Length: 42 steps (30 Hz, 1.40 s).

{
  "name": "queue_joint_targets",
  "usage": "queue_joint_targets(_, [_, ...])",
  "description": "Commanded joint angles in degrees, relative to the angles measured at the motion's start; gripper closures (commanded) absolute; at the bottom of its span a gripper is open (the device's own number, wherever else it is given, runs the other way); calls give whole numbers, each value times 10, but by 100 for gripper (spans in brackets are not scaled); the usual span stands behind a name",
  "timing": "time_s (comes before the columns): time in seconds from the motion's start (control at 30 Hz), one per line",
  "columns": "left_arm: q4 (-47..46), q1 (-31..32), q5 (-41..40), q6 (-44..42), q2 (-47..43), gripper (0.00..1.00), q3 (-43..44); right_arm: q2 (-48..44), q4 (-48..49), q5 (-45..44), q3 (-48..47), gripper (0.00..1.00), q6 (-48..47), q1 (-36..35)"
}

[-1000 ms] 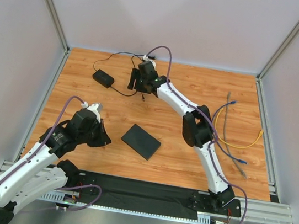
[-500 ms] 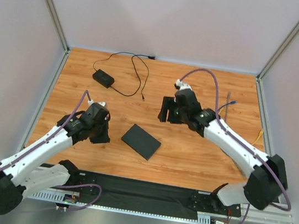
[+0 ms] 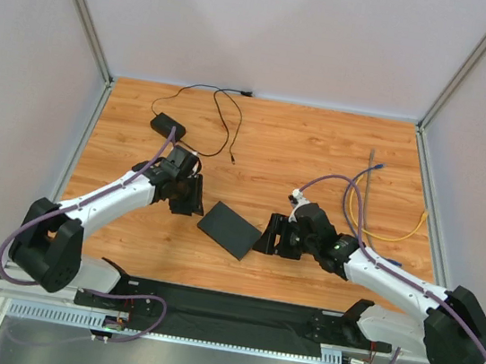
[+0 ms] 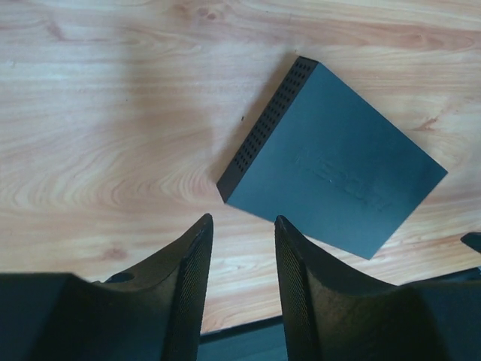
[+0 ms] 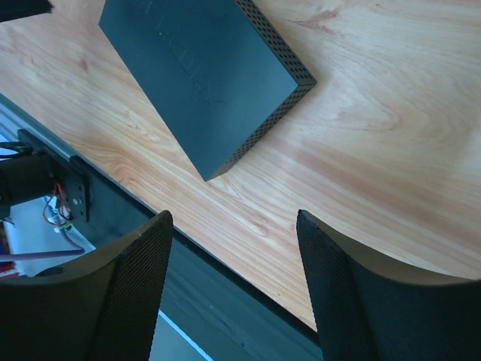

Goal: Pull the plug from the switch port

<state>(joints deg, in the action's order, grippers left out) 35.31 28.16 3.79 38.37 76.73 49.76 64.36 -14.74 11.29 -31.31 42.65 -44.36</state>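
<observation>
Between both grippers, on the wood-grain table [image 3: 320, 148], lay the flat matte-black rectangular switch [image 3: 229, 229], its long axis diagonal, far-left to near-right. The right gripper [image 3: 269, 236], jaws wide apart, sat just beside its right corner. The left gripper [image 3: 194, 197], jaws narrowly parted, sat equally near its left.

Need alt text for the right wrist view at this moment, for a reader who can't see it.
A flat black switch lies on the wooden table, one perforated side facing the camera, with nothing visibly plugged into it. The right gripper hovers short of it, jaws open and empty.
</observation>
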Motion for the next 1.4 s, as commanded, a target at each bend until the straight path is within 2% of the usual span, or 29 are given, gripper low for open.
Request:
queue_joint_targets(0.0, [-34, -9, 29, -43, 35, 53, 30, 30, 131, 40, 17, 32, 57, 1])
queue_joint_targets(0.1, [-47, -14, 38, -64, 66, 52, 32, 87, 177, 47, 9, 36, 73, 1])
queue_joint_targets(0.2, [-64, -16, 39, -77, 94, 51, 36, 129, 190, 25, 0, 45, 87, 1])
queue_joint_targets(0.53, [-108, -16, 92, -96, 130, 51, 14, 184, 208, 13, -16, 48, 100, 1])
queue_joint_targets(0.67, [-138, -16, 125, -74, 136, 54, -25, 199, 211, 2, -23, 50, 101, 1])
queue_joint_targets(0.77, [-188, -14, 182, -42, 135, 57, -63, 213, 211, 1, -29, 52, 99, 11])
queue_joint_targets(0.9, [-220, 16, 193, -18, 139, 59, -75, 222, 207, -5, -37, 55, 87, 25])
queue_joint_targets(1.17, [-234, 42, 211, 7, 181, 61, -10, 234, 119, -22, -117, 55, 5, 62])
queue_joint_targets(1.37, [-222, 44, 227, 12, 243, 61, 66, 284, 100, 31, -187, 53, -50, 128])
